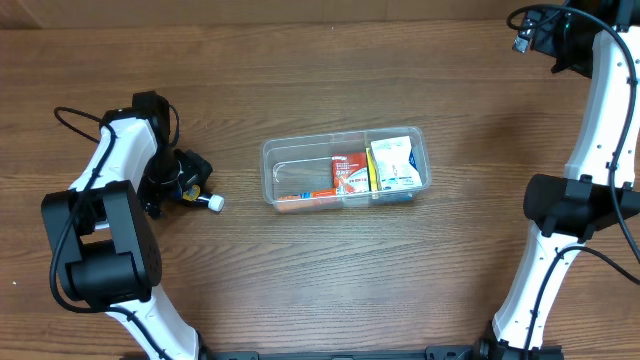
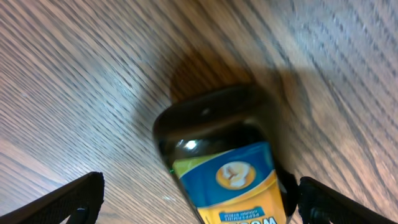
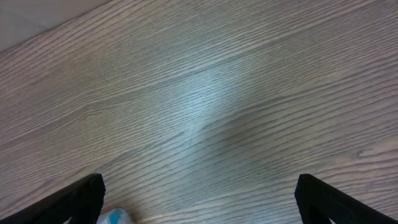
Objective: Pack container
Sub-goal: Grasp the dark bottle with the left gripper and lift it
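The clear container sits mid-table and holds a red box, a white and yellow packet and an orange item. A small dark bottle with a white cap lies on its side left of the container. My left gripper is open and straddles it. In the left wrist view the bottle's blue and yellow label lies between the spread fingers, close to the right finger. My right gripper is at the far right corner, open and empty over bare wood.
The wooden table spans the whole view. A small white and blue object shows at the bottom edge of the right wrist view by the left finger. The arm bases stand at the front left and front right.
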`<state>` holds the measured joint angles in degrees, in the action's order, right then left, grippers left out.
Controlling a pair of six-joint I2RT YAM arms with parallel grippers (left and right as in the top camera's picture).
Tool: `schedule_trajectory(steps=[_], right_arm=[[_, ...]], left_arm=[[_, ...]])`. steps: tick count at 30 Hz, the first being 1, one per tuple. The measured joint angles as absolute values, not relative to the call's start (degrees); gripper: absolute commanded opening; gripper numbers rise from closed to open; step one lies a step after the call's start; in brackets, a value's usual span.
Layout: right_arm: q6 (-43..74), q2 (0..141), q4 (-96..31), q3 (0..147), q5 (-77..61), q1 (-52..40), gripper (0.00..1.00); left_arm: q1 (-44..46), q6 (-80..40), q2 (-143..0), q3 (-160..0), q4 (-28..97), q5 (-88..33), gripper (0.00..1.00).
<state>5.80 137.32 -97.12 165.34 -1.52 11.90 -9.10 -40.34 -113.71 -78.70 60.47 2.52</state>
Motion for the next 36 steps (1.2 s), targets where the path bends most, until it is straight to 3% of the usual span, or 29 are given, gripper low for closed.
schedule_trajectory(steps=[14,26,32,36], right_arm=[[5.8,137.32,-97.12,165.34,-1.52,11.9,1.0],[5.8,137.32,-97.12,165.34,-1.5,11.9,1.0],[5.8,137.34,-97.17,165.34,-1.52,11.9,1.0],[5.82,137.32,-97.14,165.34,-1.52,11.92,1.0]], left_arm=[[-5.06,-39.92,-113.71,-78.11,58.19,5.02,0.92],[-4.51,-33.39,-113.71,-78.02,50.89,5.63,0.66],[-4.51,-28.23,-113.71,-78.02,50.76,5.74,0.68],[-4.51,-26.55,-113.71,-78.02,50.74,6.55,0.76]])
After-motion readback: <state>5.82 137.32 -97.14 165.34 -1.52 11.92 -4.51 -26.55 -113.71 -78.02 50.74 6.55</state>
